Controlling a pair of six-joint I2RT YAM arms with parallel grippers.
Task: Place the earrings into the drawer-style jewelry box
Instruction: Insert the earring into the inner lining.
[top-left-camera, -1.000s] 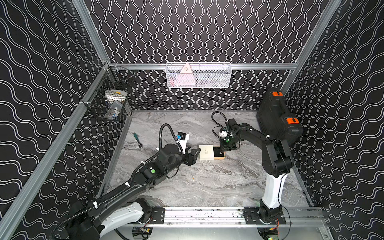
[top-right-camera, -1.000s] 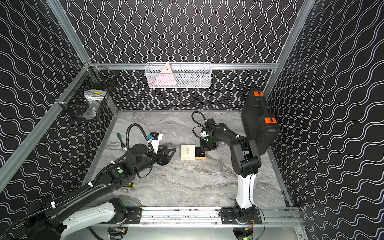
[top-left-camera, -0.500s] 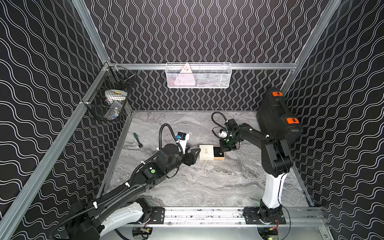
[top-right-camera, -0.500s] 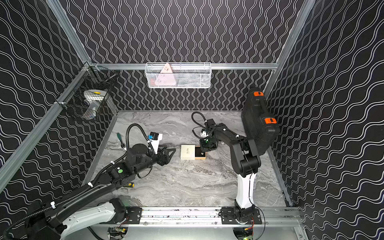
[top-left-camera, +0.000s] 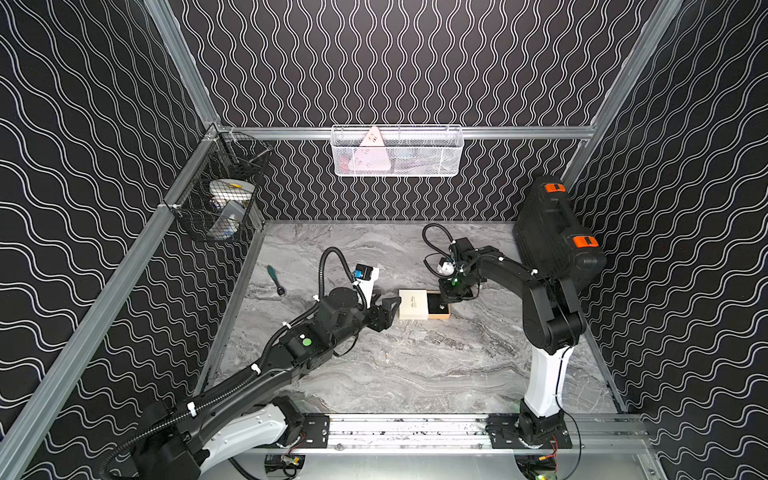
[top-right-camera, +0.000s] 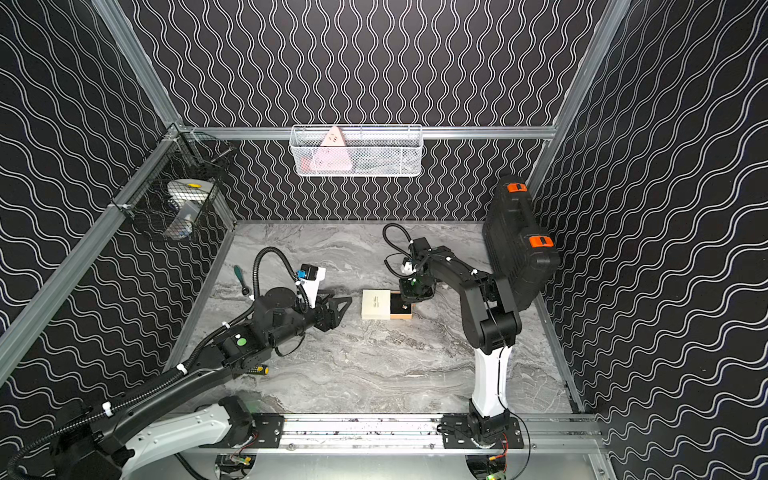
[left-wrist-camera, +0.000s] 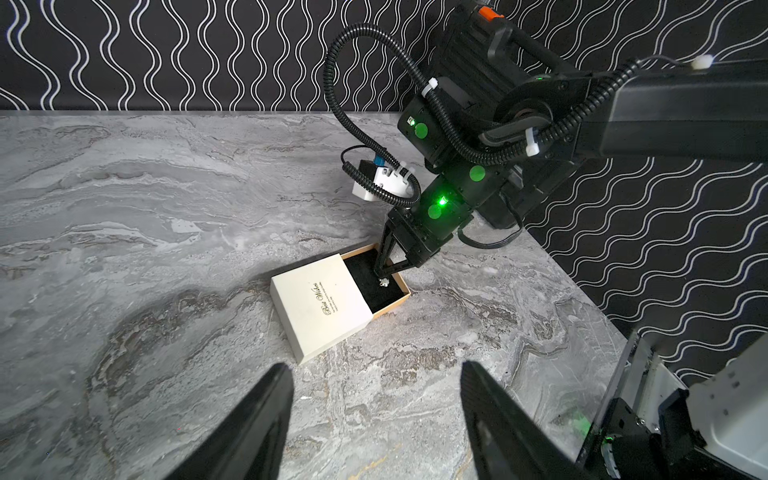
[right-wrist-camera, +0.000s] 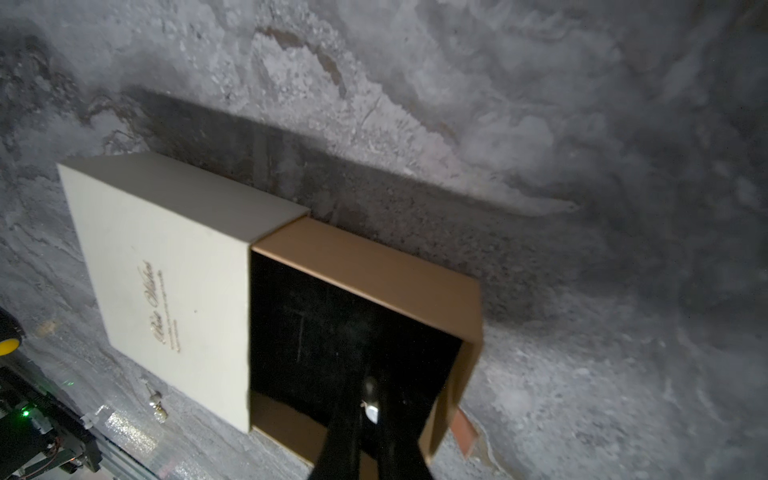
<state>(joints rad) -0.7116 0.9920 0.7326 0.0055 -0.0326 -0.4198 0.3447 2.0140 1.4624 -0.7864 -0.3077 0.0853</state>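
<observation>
The jewelry box (top-left-camera: 413, 304) (top-right-camera: 375, 304) (left-wrist-camera: 320, 305) (right-wrist-camera: 166, 270) lies mid-table, its white sleeve towards my left arm. Its tan, black-lined tray (left-wrist-camera: 390, 301) (right-wrist-camera: 374, 266) is slid out towards my right arm. My right gripper (left-wrist-camera: 380, 275) (right-wrist-camera: 370, 419) (top-left-camera: 445, 302) points down into the tray, shut on one earring (left-wrist-camera: 383, 282) (right-wrist-camera: 371, 411) just above the lining. A second earring (right-wrist-camera: 157, 401) lies on the table beside the sleeve's long side. My left gripper (left-wrist-camera: 374, 368) (top-left-camera: 390, 307) (top-right-camera: 343, 305) stands open and empty, a little short of the sleeve's closed end.
A big black case with orange latches (top-left-camera: 557, 237) stands upright behind my right arm. A green-handled ratchet wrench lies near the left wall. A yellow-and-black tool (top-right-camera: 259, 369) lies under my left arm. A white wire basket (top-left-camera: 397, 151) and a black mesh basket (top-left-camera: 224, 203) hang on the walls.
</observation>
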